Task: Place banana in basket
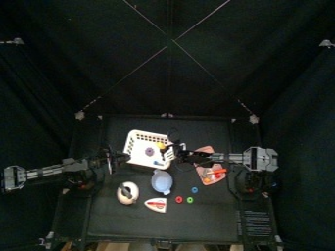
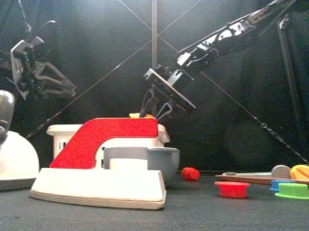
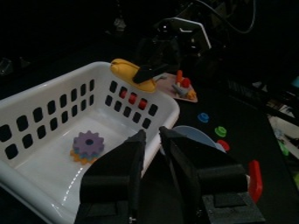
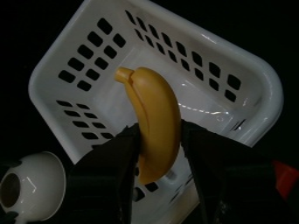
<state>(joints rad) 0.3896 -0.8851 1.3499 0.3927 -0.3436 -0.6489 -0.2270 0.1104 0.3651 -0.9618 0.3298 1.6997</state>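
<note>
The cream-white basket (image 1: 144, 146) with rows of holes stands at the table's back middle. My right gripper (image 1: 175, 152) is shut on the yellow banana (image 4: 153, 114) and holds it just over the basket's (image 4: 198, 66) right rim, tip pointing into it. In the front view the banana (image 2: 145, 115) peeks above the basket (image 2: 70, 137), under the right gripper (image 2: 163, 90). The left wrist view shows the basket (image 3: 47, 122) with a purple gear toy (image 3: 87, 144) inside and the banana (image 3: 126, 69) at its far rim. My left gripper (image 3: 153, 149) rests open at the basket's left side.
A red and white stapler-like object (image 2: 103, 167) stands at the front. A pale-blue bowl (image 1: 161, 182), a white toy kettle and small coloured toys (image 1: 194, 191) lie in front of the basket. A red piece (image 1: 207, 175) lies under the right arm.
</note>
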